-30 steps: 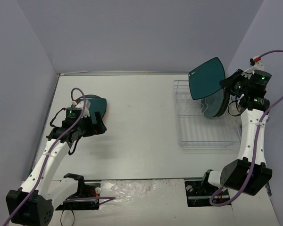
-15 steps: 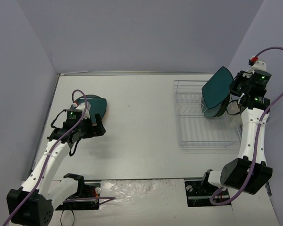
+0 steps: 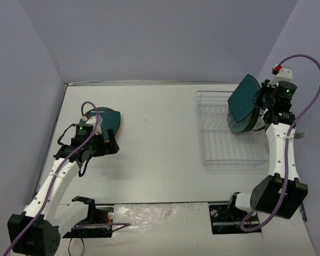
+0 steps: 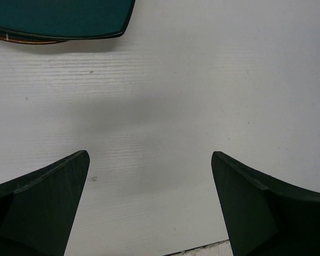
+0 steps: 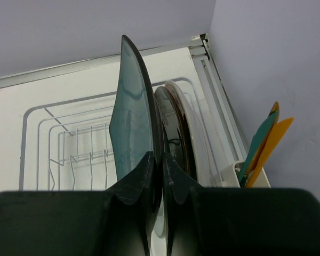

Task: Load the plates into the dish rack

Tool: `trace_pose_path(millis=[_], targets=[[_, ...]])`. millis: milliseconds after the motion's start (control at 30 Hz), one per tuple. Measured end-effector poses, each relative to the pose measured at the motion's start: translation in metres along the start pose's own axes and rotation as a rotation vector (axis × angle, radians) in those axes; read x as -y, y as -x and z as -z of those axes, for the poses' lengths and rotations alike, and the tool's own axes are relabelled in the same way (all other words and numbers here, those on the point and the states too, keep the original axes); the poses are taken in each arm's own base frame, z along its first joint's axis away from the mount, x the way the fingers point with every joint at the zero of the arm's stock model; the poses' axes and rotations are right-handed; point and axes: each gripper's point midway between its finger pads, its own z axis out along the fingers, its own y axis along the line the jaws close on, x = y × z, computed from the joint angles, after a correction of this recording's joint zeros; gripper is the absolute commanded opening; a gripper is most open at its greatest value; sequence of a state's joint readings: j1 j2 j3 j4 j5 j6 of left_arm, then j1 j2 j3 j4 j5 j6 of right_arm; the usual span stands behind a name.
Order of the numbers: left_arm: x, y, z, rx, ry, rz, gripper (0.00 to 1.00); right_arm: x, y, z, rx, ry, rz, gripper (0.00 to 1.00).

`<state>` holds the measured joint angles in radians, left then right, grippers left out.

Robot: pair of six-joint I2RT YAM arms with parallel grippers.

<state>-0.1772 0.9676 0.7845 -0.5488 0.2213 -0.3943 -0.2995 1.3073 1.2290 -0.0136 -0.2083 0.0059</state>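
The right gripper (image 5: 158, 160) is clamped on the rim of one dark teal plate (image 5: 133, 122), held on edge over the dish rack (image 5: 42, 114), which stands at the far right corner of the desk (image 3: 160, 122). Whether the plate's lower edge sits in a slot cannot be told, because the gripper body covers it.

Just behind it, the right wrist view shows two more plates upright in the rack: a dark glossy one (image 5: 173, 122) and a pale one (image 5: 200, 144). From above they merge into a single grey-green disc (image 3: 244, 124), so the exact count is unsure. Only the wrist view shows the utensil holder (image 5: 245, 173) at the rack's right side, with three utensils (image 5: 266, 138) in it, two orange and one teal.

The left gripper (image 4: 149, 154) hangs with its two fingers (image 4: 48, 202) spread wide over bare desk, holding nothing. Just beyond it, near the left edge of the desk, lies a teal plate (image 4: 58, 16), cut off by the frame. An orange rim (image 4: 21, 38) peeks out underneath, so at least two plates are stacked there. From above the teal one and an edge of the one beneath show, half hidden by the arm.
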Motion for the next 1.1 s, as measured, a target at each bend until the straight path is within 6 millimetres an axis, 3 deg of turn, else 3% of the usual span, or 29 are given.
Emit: trace_pose_path(millis=[333,900,1100], targets=[[-0.002,0.001,0.000,0.005,0.014,0.000,0.97,-0.017,-0.003,-0.021,0.029,-0.009,0.093,0.00],[-0.005,-0.001,-0.003,-0.006,0.024,0.001,0.97,-0.011,-0.015,-0.039,0.018,-0.058,0.163,0.00],[-0.005,0.000,-0.003,-0.005,0.030,0.001,0.97,-0.019,-0.037,-0.043,-0.011,-0.035,0.188,0.00]])
